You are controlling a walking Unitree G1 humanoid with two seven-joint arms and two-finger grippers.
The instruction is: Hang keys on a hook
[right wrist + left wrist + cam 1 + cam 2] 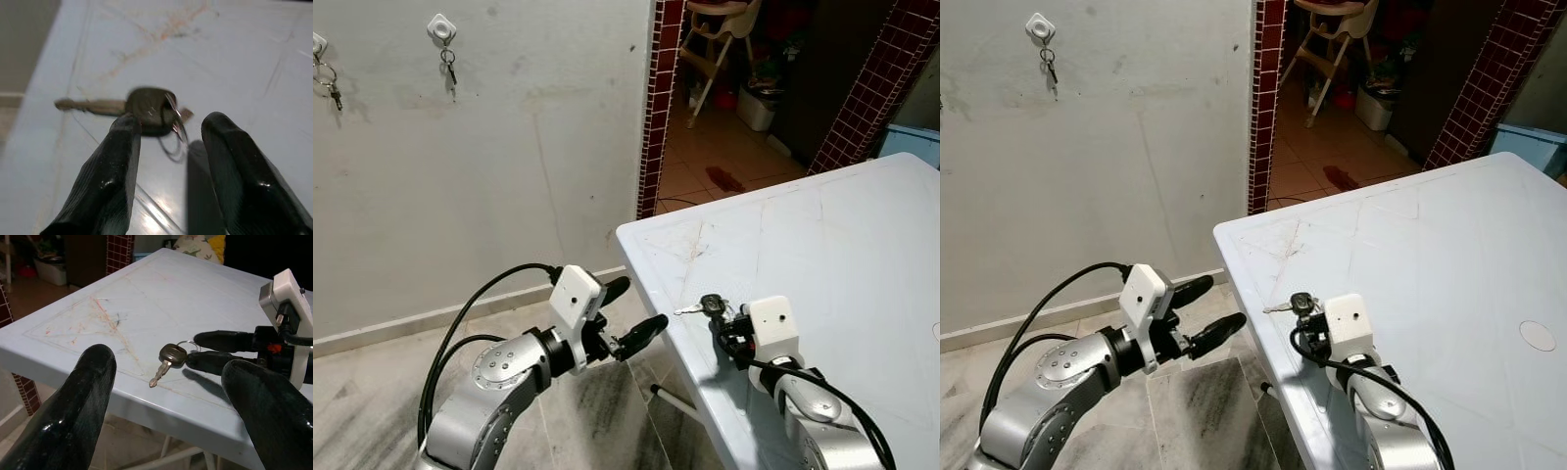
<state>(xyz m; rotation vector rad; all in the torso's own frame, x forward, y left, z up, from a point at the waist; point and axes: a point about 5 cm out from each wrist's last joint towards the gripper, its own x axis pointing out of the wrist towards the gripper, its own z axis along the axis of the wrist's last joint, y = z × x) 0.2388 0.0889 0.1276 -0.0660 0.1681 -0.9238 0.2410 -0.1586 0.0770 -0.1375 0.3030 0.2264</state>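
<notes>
Right end effector (166, 127) sat low over the pale blue-white scratched plastic bench (822, 255), near its far-left corner, two black fingers (222, 340) parted w/ nothing pinched between them. One fingertip touched the dark head of the silver key w/ black plastic head & wire ring (168, 357); the ring lay in the gap between my fingers. Key itself lay flat on the bench, blade pointing toward the bench edge, just beside my fingertips.

Left end effector (631, 318) hung off the bench's left side, over the marble-look floor tiles (372, 411), fingers spread wide, empty, aimed at the key from across the corner.

On the grey-white plaster wall (529, 147) up & left: a small white square hook plate (441, 27) w/ a key bunch (448, 67) dangling from it, and a 2nd hook w/ keys (325, 80) at the far-left edge. Both well apart from the bench. Dark red tiled pillar (656, 108) stood beside the wall's end.
</notes>
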